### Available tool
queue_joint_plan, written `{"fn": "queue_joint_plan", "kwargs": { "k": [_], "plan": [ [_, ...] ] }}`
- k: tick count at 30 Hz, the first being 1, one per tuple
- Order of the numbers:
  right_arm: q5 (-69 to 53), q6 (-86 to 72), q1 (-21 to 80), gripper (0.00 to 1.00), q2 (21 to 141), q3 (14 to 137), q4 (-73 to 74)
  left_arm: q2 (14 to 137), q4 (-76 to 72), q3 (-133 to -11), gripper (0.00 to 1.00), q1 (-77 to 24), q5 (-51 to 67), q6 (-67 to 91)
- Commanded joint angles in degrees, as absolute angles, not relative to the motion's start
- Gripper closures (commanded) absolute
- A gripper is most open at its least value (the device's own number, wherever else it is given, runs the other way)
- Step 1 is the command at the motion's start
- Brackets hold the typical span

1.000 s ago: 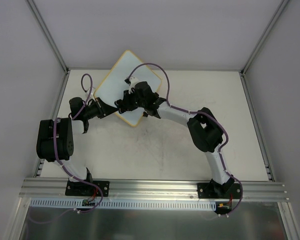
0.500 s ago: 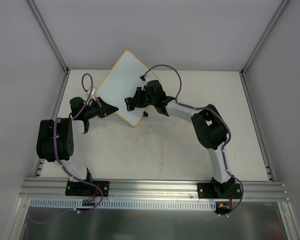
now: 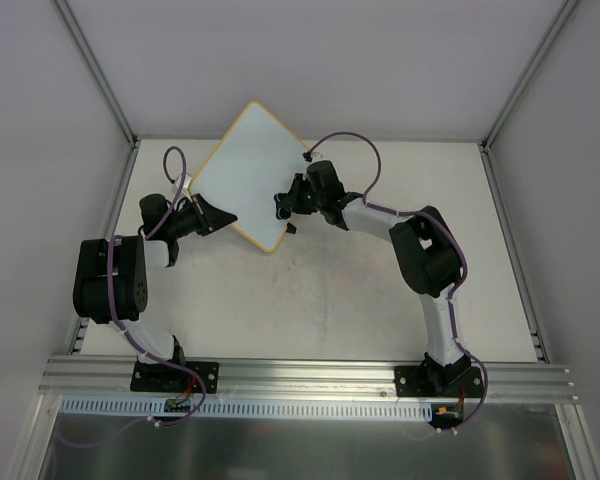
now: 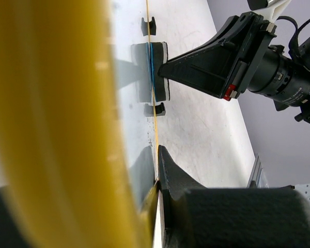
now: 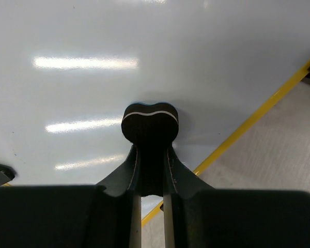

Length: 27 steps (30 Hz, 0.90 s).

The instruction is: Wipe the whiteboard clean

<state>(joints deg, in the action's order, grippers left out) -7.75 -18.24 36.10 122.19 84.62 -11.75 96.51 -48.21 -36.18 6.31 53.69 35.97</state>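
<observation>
Whiteboard (image 3: pixel 245 165) is standing tilted up toward the back of the table (image 3: pixel 380 300), just left of centre. In the right wrist view its face is looking clean apart from faint specks near the left edge. Left claw (image 3: pixel 212 214) is clamping the board's yellow-framed edge. Right claw (image 3: pixel 282 207) is gripping a small dark eraser (image 5: pixel 150 121) and pressing it against the lower face. Wiping seems nearly done; the next stroke probably calls for steady pressure toward those specks.

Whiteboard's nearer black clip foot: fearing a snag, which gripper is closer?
Right. The right gripper holds an eraser on the whiteboard beside the foot; the left gripper clamps its edge farther off.
</observation>
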Motion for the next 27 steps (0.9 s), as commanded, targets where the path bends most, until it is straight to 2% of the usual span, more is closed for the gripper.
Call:
{"fn": "queue_joint_plan", "kwargs": {
  "k": [1, 8, 17, 27],
  "plan": [
    [-0.9, -17.1, 35.2, 1.0, 123.5, 82.4, -4.1, 96.3, -46.0, -35.2, 1.0, 5.4, 56.8, 31.8],
    [-1.6, -17.1, 34.9, 1.0, 123.0, 82.4, -4.1, 96.3, -46.0, -35.2, 1.0, 5.5, 56.8, 31.9],
    [-1.5, -14.7, 34.8, 1.0, 120.2, 89.2, -0.6, 96.3, -45.8, -35.2, 1.0, 5.5, 56.5, 31.9],
    [2.5, -9.8, 32.3, 1.0, 111.5, 89.5, 5.3, 96.6, -45.4, -35.4, 1.0, 5.5, 56.2, 31.9]
  ]
}}
